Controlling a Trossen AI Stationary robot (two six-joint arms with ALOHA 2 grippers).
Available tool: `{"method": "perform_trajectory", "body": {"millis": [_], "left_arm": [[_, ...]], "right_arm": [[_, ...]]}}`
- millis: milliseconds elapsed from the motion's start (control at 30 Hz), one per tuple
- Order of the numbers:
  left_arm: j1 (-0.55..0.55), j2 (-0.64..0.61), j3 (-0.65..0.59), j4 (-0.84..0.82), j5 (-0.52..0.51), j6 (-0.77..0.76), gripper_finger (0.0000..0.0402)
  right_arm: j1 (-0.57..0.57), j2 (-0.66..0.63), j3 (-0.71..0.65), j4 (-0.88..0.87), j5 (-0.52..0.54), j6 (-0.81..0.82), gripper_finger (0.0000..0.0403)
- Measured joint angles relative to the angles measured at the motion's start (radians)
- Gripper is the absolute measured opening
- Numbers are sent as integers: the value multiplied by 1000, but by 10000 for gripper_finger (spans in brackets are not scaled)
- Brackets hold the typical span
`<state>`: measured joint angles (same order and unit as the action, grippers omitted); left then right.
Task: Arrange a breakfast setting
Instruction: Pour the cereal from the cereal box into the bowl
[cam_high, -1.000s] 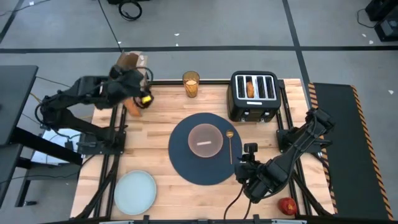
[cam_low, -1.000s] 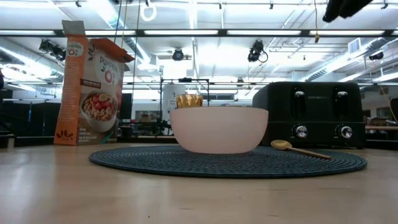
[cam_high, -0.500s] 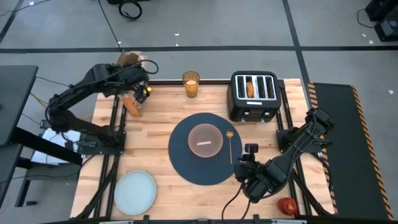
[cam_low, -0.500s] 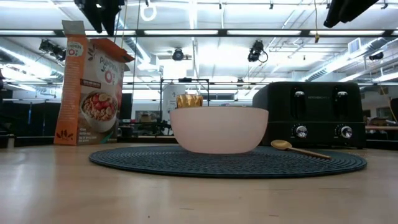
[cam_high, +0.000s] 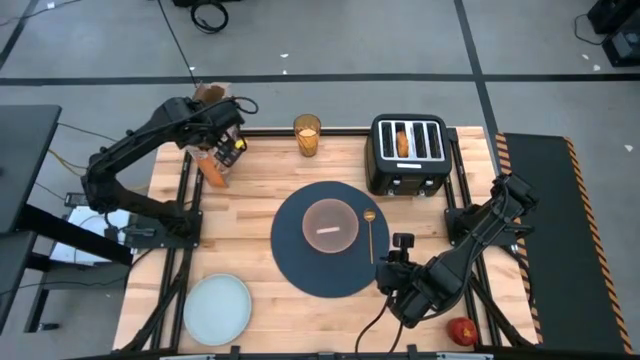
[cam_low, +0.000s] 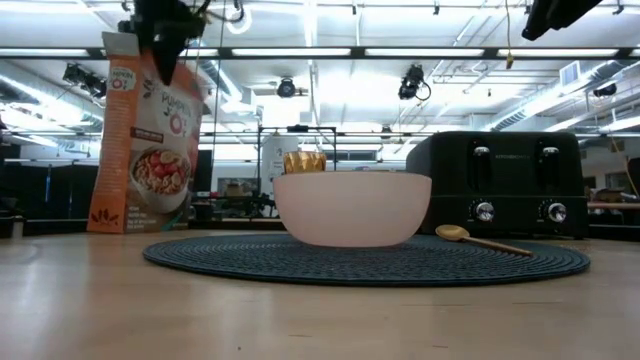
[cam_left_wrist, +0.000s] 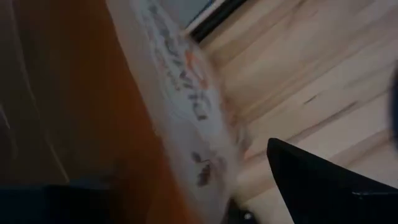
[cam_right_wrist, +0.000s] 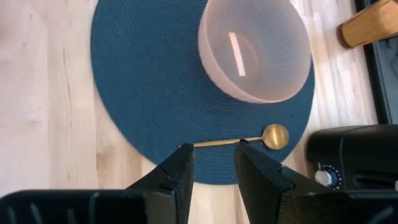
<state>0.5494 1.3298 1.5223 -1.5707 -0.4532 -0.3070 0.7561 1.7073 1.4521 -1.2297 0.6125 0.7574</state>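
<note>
Overhead view straight down, low view level, both sharing bowl (cam_high: 331, 225) and mat (cam_low: 365, 258)

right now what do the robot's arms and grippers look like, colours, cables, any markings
Both arms are black, jointed links with black cables trailing along them. The left gripper carries a small yellow patch near its wrist. The right gripper has two broad, flat, matte dark fingers with angular edges. I see no readable markings.

Place: a robotics lab or workshop hall, not a home kitchen.
Ceiling: long strip lights (cam_low: 320, 52), exposed beams and hanging fixtures in the low view.
Floor: grey concrete (cam_high: 350, 40) with taped lines and loose cables.
Counter: butcher-block top (cam_high: 260, 180) on a black metal frame, flanked by two mounted arms.
Background: equipment racks (cam_low: 290, 150) far behind.
</note>
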Motion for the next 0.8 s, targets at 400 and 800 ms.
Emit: {"method": "perform_trajectory", "body": {"millis": [400, 800], "left_arm": [[11, -3, -117, -1, 14, 7, 290], [11, -3, -117, -1, 10, -22, 212]], "right_arm": [[-9, 0, 0, 3, -3, -17, 123], [-14, 0, 0, 33, -3, -34, 123]]}}
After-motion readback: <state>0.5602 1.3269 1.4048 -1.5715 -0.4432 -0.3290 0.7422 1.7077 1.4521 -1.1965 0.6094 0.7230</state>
